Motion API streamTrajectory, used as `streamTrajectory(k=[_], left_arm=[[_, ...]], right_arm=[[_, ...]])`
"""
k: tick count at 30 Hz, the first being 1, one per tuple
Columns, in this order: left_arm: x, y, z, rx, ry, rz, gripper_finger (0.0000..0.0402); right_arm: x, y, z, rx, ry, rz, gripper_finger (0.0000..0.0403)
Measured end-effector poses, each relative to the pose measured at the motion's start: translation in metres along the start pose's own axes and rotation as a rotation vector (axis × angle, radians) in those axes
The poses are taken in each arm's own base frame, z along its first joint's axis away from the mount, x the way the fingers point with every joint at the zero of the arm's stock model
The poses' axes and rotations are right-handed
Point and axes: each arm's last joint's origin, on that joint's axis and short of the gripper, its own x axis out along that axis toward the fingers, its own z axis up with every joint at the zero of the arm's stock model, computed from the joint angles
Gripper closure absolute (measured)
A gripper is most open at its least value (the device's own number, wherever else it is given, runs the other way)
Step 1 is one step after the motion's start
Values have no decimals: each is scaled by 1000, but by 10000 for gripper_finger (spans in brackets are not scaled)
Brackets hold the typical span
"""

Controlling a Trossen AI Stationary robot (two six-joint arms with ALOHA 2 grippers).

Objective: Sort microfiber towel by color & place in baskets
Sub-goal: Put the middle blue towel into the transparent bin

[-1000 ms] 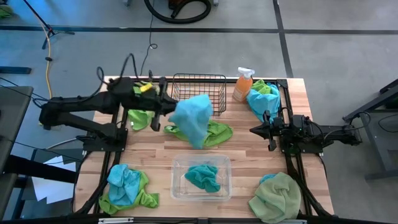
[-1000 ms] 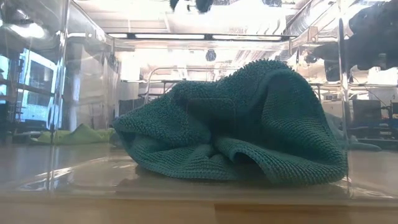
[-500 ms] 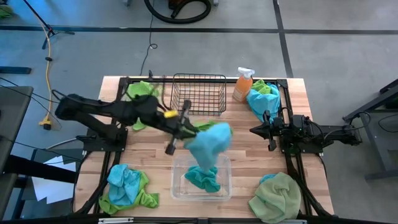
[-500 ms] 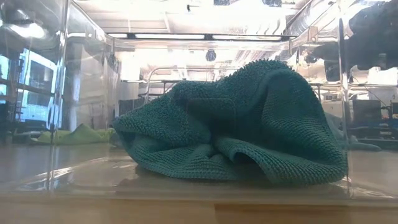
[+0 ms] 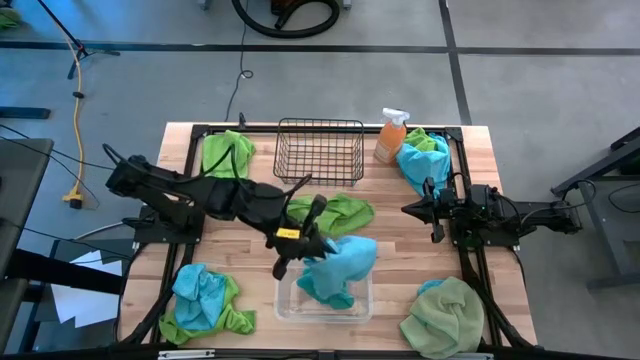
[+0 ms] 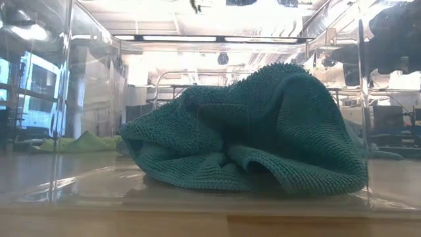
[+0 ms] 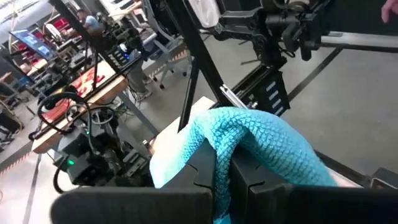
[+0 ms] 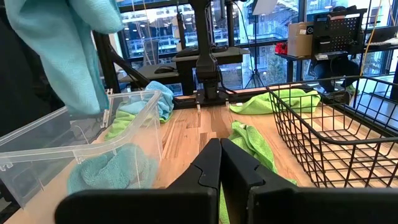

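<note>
My left gripper (image 5: 312,246) is shut on a turquoise microfiber towel (image 5: 345,260) above the clear plastic tub (image 5: 283,300) at the table's near middle. Another turquoise towel (image 6: 256,131) lies bunched on the tub's floor. The black wire basket (image 5: 320,150) stands at the far middle. A lime green towel (image 5: 340,212) lies flat on the table between basket and tub. My right gripper (image 8: 219,163) rests shut at the table's right side, touching nothing. My left gripper pinches a bunched fold of the turquoise towel (image 7: 222,163) between its two fingers. The fingers slant from the table's far left toward the near right, a little below level. The towel drapes over the fingertips and hangs clear, its lower end (image 8: 93,102) above the tub's rim.
An orange spray bottle (image 5: 392,135) stands right of the basket, beside a turquoise and green pile (image 5: 420,160). A lime towel (image 5: 228,152) lies at the far left. A turquoise and green pile (image 5: 205,300) lies near left, and a pale sage towel (image 5: 445,318) near right.
My left gripper has swung from beside the basket toward the table's near edge and right, rolling its wrist, and has stayed shut on the turquoise towel. The towel, carried clear of the table, now hangs over the tub.
</note>
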Motion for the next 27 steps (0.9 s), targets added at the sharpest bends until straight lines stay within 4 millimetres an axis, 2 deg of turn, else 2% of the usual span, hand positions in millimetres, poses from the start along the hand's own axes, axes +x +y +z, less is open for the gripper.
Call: streamTrajectory(k=[7, 12, 18, 23, 27], left_arm=[[12, -19, 1, 110, 56, -21, 401], [34, -36, -17, 276, 214, -59, 401], [59, -55, -33, 493, 279, -170, 401], [64, -58, -33, 605, 384, -325, 401], [78, -58, -36, 642, 446, -412, 401]], right_arm=[[0, 0, 0, 0, 0, 0, 402], [0, 0, 0, 0, 0, 0, 402], [0, 0, 0, 0, 0, 0, 402], [0, 0, 0, 0, 0, 0, 402], [0, 0, 0, 0, 0, 0, 402]])
